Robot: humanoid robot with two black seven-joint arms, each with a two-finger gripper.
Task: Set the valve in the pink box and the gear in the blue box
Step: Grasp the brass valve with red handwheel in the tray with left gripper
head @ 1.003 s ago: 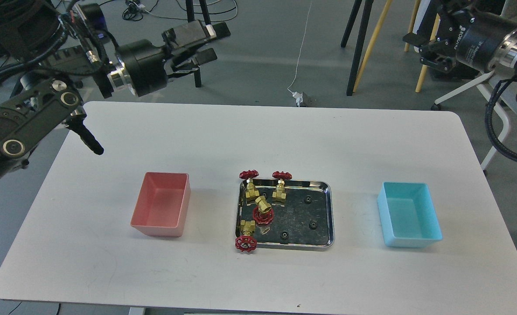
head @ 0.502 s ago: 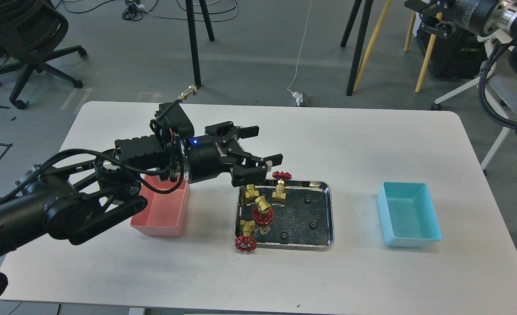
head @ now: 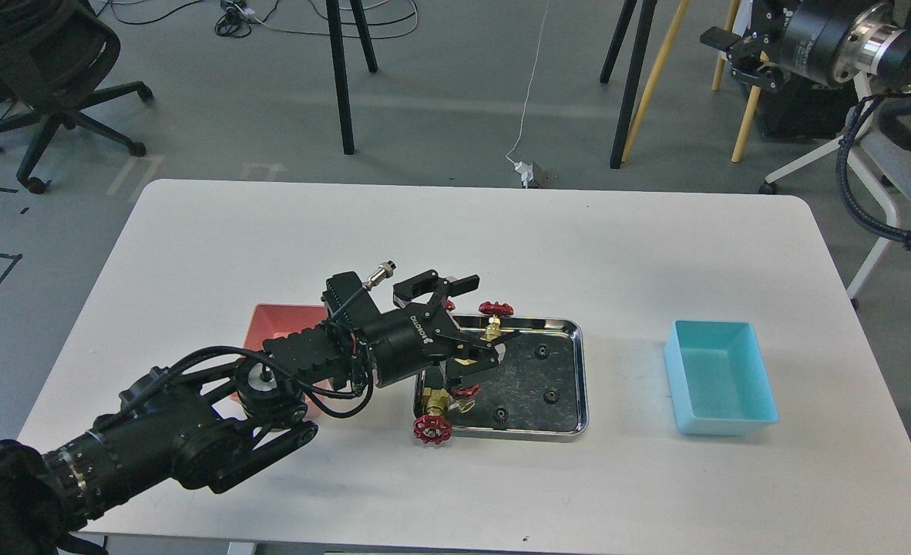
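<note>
My left gripper (head: 477,317) is open and hangs low over the left part of the steel tray (head: 583,378), its fingers spread well above the valves there. One valve (head: 433,420) lies at the tray's front left corner, its red handwheel over the rim. Another valve (head: 493,317) stands at the back edge, seen between the fingers. Other valves are hidden behind the gripper. Black gears (head: 541,352) (head: 551,396) (head: 501,416) lie on the tray's right part. The pink box (head: 282,324) is left of the tray, mostly hidden by my arm. The blue box (head: 721,378) stands empty at the right. My right gripper (head: 737,55) is high at the top right, off the table.
The white table (head: 455,231) carries the two boxes and the tray. My left arm (head: 193,432) crosses the front left of the table and the pink box. Tripod legs, a chair and cables stand on the floor behind.
My left arm swung from the upper left down to the tray, and the open gripper dropped lower but is still well above the valves. The right arm shifted slightly at the top right.
</note>
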